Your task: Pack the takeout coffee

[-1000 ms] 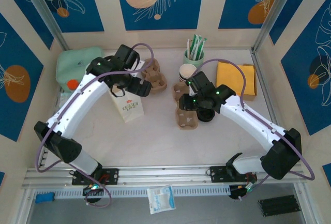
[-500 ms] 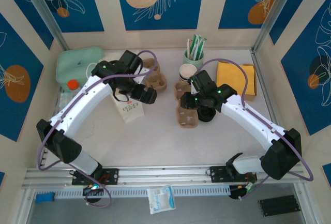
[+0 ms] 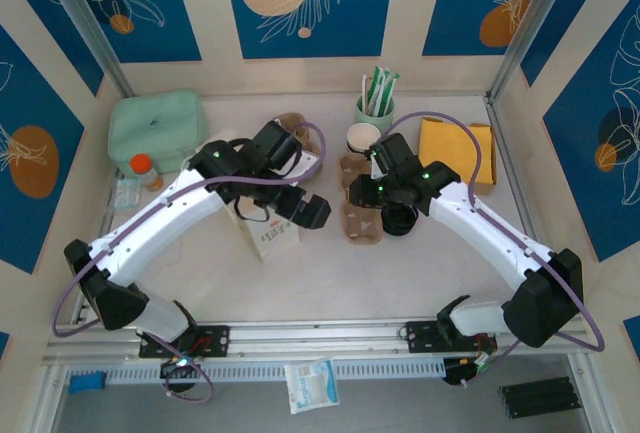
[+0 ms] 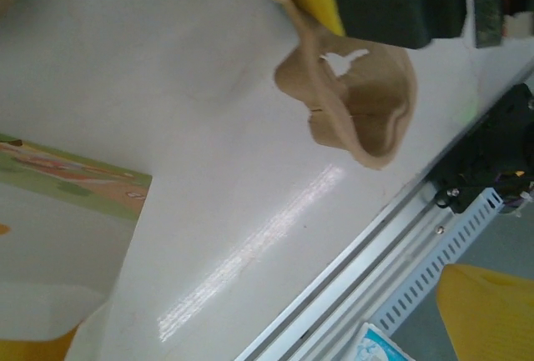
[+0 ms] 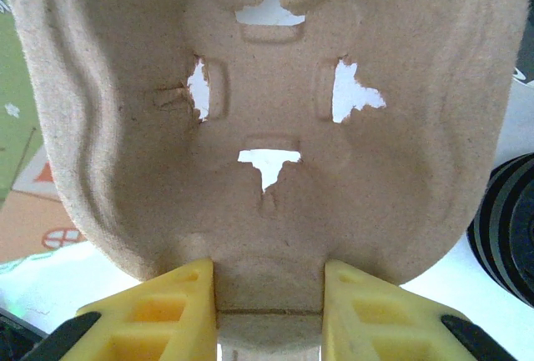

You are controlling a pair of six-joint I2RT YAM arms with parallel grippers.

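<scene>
The things for the takeout coffee are in view. My right gripper (image 3: 364, 196) (image 5: 267, 315) is shut on the near rim of a brown pulp cup carrier (image 3: 360, 223) (image 5: 267, 111), with its yellow fingers (image 5: 158, 315) on either side of the rim tab. The carrier (image 4: 359, 111) is held up over the white table right of centre. My left gripper (image 3: 312, 213) (image 4: 263, 332) is wide open and holds nothing. It hangs over the table beside the white paper bag (image 3: 270, 231) (image 4: 58, 236), a short way left of the carrier.
A stack of black lids (image 3: 400, 221) (image 5: 509, 228) lies just right of the carrier. Behind stand lidless paper cups (image 3: 362, 139), a green cup of stirrers (image 3: 375, 105), yellow napkins (image 3: 455, 153) and another carrier (image 3: 292, 125). A green box (image 3: 155, 125) and an orange-capped bottle (image 3: 143, 166) are at the left.
My left arm has swung from the back carriers to the right and nearer, past the paper bag, still open. The right gripper has stayed on the carrier, barely moving.
</scene>
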